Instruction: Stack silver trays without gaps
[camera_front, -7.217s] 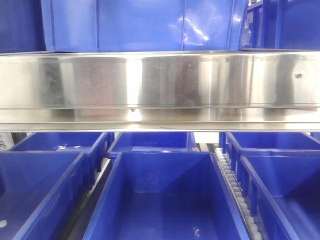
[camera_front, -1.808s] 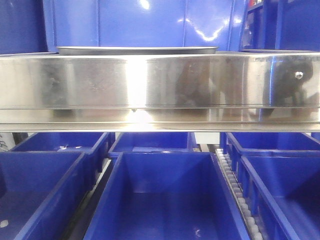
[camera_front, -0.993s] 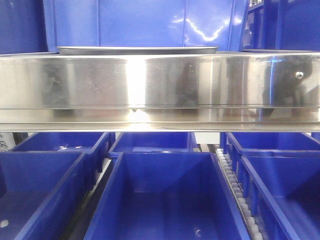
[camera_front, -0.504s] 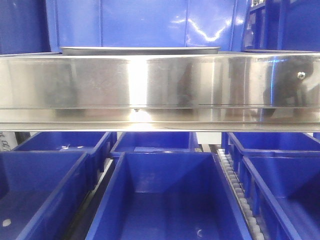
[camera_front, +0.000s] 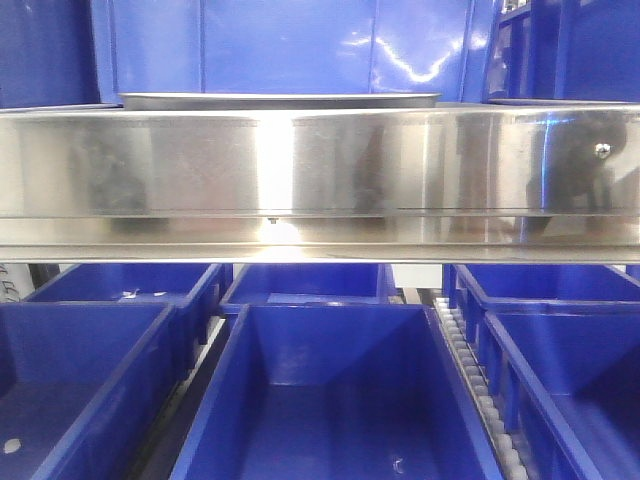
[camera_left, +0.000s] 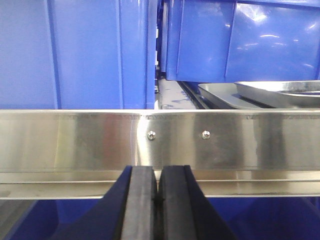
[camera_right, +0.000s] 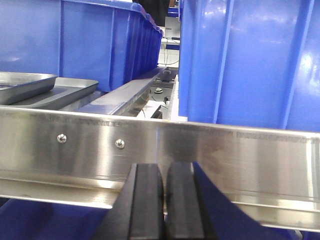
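Observation:
Two silver trays lie on the upper shelf behind the steel rail. In the left wrist view the lower tray (camera_left: 220, 95) shows at the right, with the upper tray (camera_left: 280, 88) over it and its rim standing higher. The right wrist view has them at the left: upper tray (camera_right: 22, 82), lower tray (camera_right: 67, 91). The front view shows only a thin tray rim (camera_front: 280, 100) above the rail. My left gripper (camera_left: 158, 172) and right gripper (camera_right: 164, 170) are both shut on nothing. Each hangs in front of the rail, below the trays.
A long steel shelf rail (camera_front: 320, 170) with screws (camera_left: 151, 134) crosses every view. Tall blue bins (camera_left: 75, 50) (camera_right: 250, 60) stand on the shelf beside and behind the trays. Open blue bins (camera_front: 330, 400) fill the level below, with a roller track (camera_front: 470, 370) between them.
A tray rim shows above the rail where none showed 7.2 s ago. Over the last second the front view has shifted slightly; the tray rim stays put.

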